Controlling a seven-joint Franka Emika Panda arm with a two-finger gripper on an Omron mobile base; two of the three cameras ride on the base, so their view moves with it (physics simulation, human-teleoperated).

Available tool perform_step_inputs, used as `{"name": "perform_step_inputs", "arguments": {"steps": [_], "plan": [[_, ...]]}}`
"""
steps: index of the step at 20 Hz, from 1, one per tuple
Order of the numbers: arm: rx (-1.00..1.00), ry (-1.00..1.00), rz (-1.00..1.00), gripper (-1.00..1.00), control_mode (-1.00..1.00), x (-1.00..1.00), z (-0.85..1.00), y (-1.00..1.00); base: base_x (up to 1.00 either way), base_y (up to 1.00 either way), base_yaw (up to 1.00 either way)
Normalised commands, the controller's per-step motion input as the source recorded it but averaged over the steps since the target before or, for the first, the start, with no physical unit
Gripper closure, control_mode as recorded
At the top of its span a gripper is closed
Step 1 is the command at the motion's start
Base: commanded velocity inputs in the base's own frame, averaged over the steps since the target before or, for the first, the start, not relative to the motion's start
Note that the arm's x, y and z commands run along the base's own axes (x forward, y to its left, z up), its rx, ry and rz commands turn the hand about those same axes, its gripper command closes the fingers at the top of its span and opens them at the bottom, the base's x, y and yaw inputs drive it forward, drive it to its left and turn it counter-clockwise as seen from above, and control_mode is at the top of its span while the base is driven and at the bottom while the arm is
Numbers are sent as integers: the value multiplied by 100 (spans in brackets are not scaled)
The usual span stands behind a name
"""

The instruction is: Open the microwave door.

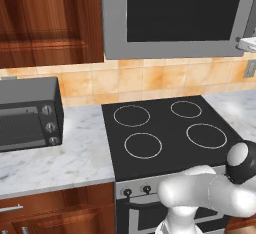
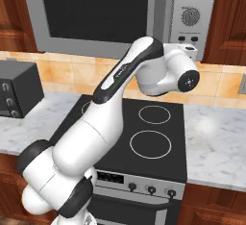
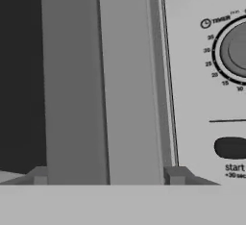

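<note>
Hand view puts my jaws closed on the grey vertical handle (image 3: pixel 77 84) of the microwave door (image 2: pixel 96 12), a finger against each side. I judge the door still shut; only pulling remains. Beyond, the microwave (image 1: pixel 180 18) hangs above the stove (image 1: pixel 170 133), marble surface (image 1: pixel 55 158) alongside.

Matt grey metal, dark glass, polished wood and veined marble are seen.
The microwave door (image 1: pixel 177 18) is framed in matt grey around black glass. The cabinets (image 1: pixel 47 20) are finished in glossy reddish wood, the counter (image 1: pixel 60 158) in white marble, the stovetop (image 1: pixel 167 130) in smooth black, the wall (image 1: pixel 150 78) in orange tile.
</note>
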Motion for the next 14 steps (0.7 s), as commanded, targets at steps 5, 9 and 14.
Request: {"name": "perform_step_inputs", "arguments": {"steps": [5,9,14], "plan": [[0,-3,7,100,-100,-100,25,-47,0,0,0],[0,-7,11,100,-100,-100,31,-45,0,0,0],[0,-8,16,100,-100,-100,30,-46,0,0,0]]}}
